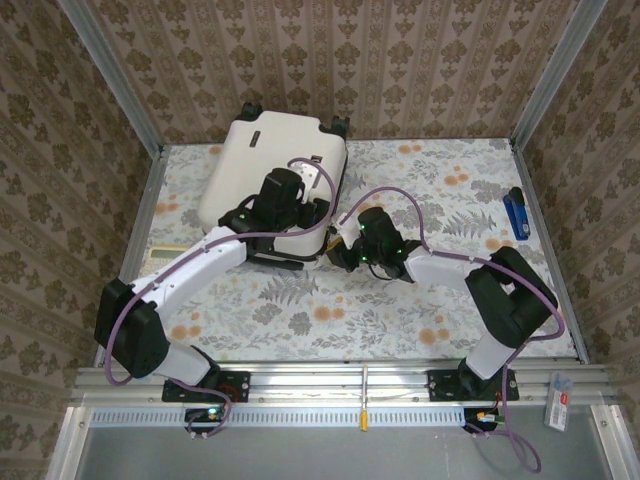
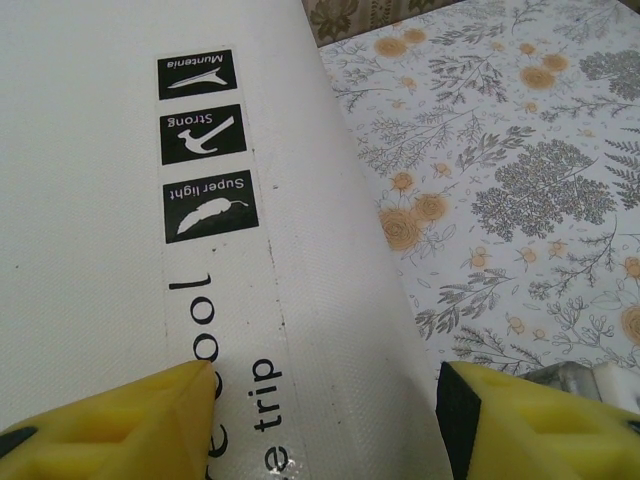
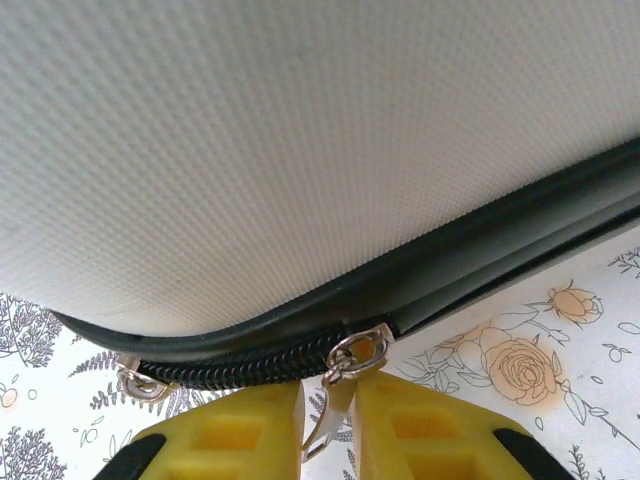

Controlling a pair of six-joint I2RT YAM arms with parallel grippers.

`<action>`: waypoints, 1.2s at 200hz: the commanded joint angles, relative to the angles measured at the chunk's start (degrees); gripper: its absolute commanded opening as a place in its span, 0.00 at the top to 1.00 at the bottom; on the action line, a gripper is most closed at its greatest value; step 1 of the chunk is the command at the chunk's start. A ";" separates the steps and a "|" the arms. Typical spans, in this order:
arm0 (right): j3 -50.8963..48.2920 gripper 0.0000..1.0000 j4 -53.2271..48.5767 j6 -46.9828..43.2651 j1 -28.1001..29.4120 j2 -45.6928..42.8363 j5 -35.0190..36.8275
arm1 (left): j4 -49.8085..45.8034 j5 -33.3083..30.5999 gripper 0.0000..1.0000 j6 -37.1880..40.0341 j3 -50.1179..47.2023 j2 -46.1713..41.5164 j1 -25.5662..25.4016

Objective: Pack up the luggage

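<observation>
Mostly off-frame, luggage (image 3: 300, 150); zipper pull (image 3: 322, 428) between right pincer's open jaws.

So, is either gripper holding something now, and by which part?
The right gripper does not yet pinch the luggage by its metal zipper pull. The left gripper holds the luggage by its edge.

Seen from above, the left arm (image 1: 200, 265) covers the near part of the cream-white hard-shell suitcase (image 1: 250, 165) and part of a pale flat thing (image 1: 158, 257) at the left edge of the flowered counter (image 1: 420, 310). This thing is too small to name, and so is the blue object (image 1: 515, 215) at the far right.

In the left wrist view, one of the yellow fingers (image 2: 110, 425) of the left gripper (image 2: 325, 375) covers the first letters of the black printed words (image 2: 195, 320).

In the right wrist view, the right gripper (image 3: 328, 395) has its fingers apart around a silver zipper pull (image 3: 345, 365). A second pull (image 3: 140, 385) is blurred.
</observation>
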 commanded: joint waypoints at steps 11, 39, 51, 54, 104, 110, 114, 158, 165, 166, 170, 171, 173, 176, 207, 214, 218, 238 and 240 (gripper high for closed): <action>1.39 0.84 3.82 -2.14 -0.66 3.78 5.18 | -13.47 5.91 0.39 -3.14 -3.78 2.31 -1.09; 0.68 0.81 7.05 -2.55 -1.64 3.85 2.95 | -13.79 5.81 0.39 -3.09 -3.90 2.09 -1.12; 1.34 0.74 7.96 -2.28 -2.15 4.55 2.18 | -13.87 5.73 0.39 -3.09 -3.89 2.05 -1.09; 1.45 0.74 8.20 -2.26 -2.24 4.62 1.87 | -13.91 5.74 0.39 -3.09 -3.94 2.10 -1.12; 2.23 0.75 10.63 -1.92 -2.78 4.69 -3.15 | -16.12 4.76 0.39 -3.44 -3.34 1.86 -0.98; 2.48 0.75 10.56 -1.92 -2.73 4.76 -3.99 | -16.31 4.67 0.39 -3.47 -3.21 1.74 -0.98; 2.68 0.75 10.42 -1.91 -2.73 4.87 -4.45 | -16.47 4.68 0.39 -3.45 -3.24 1.67 -0.96; 2.62 0.76 10.73 -1.91 -2.30 5.28 -8.00 | -18.15 4.46 0.39 -3.62 -2.45 1.21 -1.02; 2.43 0.76 10.66 -1.92 -2.31 5.20 -8.57 | -18.33 4.38 0.39 -3.60 -2.31 1.22 -1.01; 2.45 0.76 10.69 -1.92 -2.30 5.23 -8.66 | -18.38 4.33 0.39 -3.61 -2.30 1.18 -1.03; 2.46 0.76 10.64 -1.88 -2.27 5.14 -8.93 | -18.50 4.28 0.39 -3.54 -2.11 1.22 -0.98; 2.42 0.76 10.59 -1.90 -2.19 5.11 -8.97 | -18.51 4.28 0.39 -3.54 -2.07 1.22 -0.97; 2.39 0.76 10.56 -1.85 -2.13 5.11 -9.06 | -18.59 4.20 0.39 -3.53 -2.08 1.16 -1.03; 2.38 0.76 10.47 -1.88 -2.04 5.03 -9.09 | -18.68 4.05 0.39 -3.53 -2.02 1.29 -1.02; 1.36 0.78 9.78 -2.09 -1.08 3.63 -9.53 | -19.23 3.78 0.39 -3.44 -1.59 1.56 -0.91; 1.09 0.79 9.60 -2.11 -0.89 3.27 -9.54 | -19.23 3.81 0.39 -3.47 -1.60 1.68 -0.89; 1.07 0.79 9.58 -2.09 -0.82 3.15 -9.51 | -19.14 3.84 0.39 -3.54 -1.65 1.82 -0.90; 0.77 0.83 8.91 -2.35 -0.35 2.54 -9.80 | -18.70 4.17 0.39 -3.71 -1.63 2.52 -0.88; 0.86 0.83 8.82 -2.36 -0.33 2.47 -9.78 | -18.70 4.26 0.39 -3.77 -1.62 2.60 -0.87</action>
